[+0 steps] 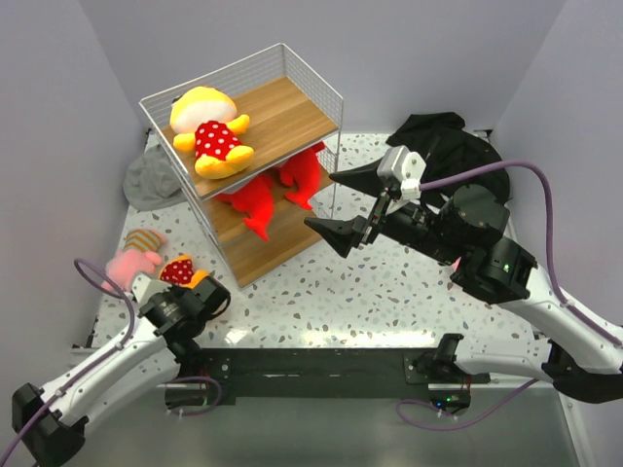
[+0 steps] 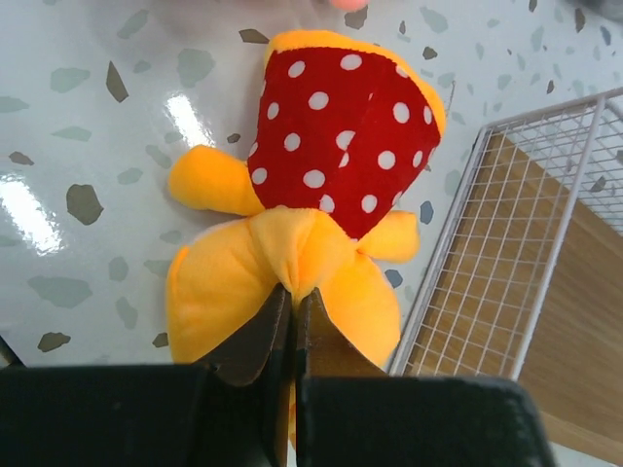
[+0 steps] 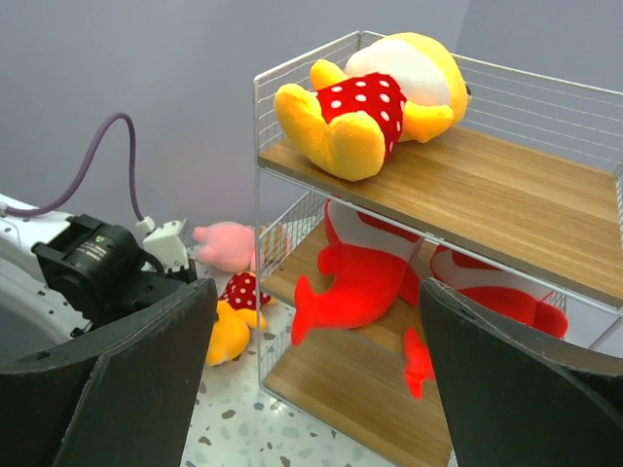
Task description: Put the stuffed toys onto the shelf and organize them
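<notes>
The white wire shelf [image 1: 321,83] stands at the back centre. One yellow doll in a red dotted outfit [image 1: 209,131] lies on its top board. Two red sharks [image 1: 255,202] [image 1: 304,175] lie on the middle board. My left gripper [image 2: 292,304] is shut on the head of the second yellow doll [image 2: 331,146], which lies on the table left of the shelf [image 2: 506,282]. A pink plush [image 1: 128,261] lies beside it. My right gripper [image 1: 336,202] is open and empty, in front of the shelf's right side. The right wrist view shows the sharks [image 3: 375,277] between its fingers.
A grey fabric hat [image 1: 156,180] lies at the back left beside the shelf. A black cloth heap [image 1: 443,141] lies at the back right behind my right arm. Purple walls close in on the left, back and right.
</notes>
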Motion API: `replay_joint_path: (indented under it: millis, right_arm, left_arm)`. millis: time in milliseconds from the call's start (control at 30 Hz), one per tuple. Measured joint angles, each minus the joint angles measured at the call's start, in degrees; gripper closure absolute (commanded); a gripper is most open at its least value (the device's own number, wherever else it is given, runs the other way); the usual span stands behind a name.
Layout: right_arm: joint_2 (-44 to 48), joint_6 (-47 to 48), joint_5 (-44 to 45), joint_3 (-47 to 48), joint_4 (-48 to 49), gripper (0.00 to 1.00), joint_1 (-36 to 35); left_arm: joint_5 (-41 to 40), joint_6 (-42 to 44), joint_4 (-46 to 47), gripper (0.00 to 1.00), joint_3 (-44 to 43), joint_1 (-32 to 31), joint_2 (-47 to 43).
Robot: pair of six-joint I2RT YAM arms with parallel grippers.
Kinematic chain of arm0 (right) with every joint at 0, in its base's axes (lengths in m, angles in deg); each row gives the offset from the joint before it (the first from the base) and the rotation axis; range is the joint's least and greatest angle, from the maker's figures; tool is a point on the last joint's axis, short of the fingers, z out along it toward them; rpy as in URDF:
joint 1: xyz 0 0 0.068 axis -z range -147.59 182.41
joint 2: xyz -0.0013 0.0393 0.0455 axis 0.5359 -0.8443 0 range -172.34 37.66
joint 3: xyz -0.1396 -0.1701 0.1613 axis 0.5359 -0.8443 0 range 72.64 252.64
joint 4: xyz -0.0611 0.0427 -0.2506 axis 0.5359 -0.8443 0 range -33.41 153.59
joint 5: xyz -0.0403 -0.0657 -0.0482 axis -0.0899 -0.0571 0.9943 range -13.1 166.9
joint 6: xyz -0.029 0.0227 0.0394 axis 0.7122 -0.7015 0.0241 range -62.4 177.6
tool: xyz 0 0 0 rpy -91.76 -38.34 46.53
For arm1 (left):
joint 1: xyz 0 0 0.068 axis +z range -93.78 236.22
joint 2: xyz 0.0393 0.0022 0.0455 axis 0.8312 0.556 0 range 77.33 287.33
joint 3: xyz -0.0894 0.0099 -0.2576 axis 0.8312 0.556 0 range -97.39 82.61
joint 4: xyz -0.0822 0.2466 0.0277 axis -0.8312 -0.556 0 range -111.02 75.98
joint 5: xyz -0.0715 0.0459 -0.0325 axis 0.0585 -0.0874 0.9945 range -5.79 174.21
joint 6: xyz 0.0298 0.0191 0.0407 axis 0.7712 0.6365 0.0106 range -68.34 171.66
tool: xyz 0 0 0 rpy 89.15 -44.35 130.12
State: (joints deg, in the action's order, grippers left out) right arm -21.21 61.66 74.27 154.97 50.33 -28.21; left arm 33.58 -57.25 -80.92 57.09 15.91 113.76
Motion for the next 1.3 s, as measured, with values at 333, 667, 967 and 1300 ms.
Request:
replay_joint_path:
  millis: [333, 667, 967, 1300]
  right_arm:
    - [-0.4, -0.3, 0.1, 0.0, 0.6, 0.13, 0.0]
    - [-5.8, -2.0, 4.8, 8.5, -3.5, 0.16, 0.0]
    - [-9.7, -4.6, 4.3, 16.3, -7.0, 0.16, 0.0]
    - [-12.9, -4.7, 0.0, 23.3, -8.7, 0.16, 0.0]
  left_arm:
    - [-4.3, 3.3, -7.5, 1.00, -19.1, 0.0, -8.4]
    - [-21.3, 25.7, -3.8, 1.00, -43.8, 0.0, -5.4]
    - [-13.0, 82.3, 49.2, 1.00, -39.8, 0.0, -15.3]
    - [22.3, 99.8, 56.5, 1.00, -53.5, 0.0, -6.4]
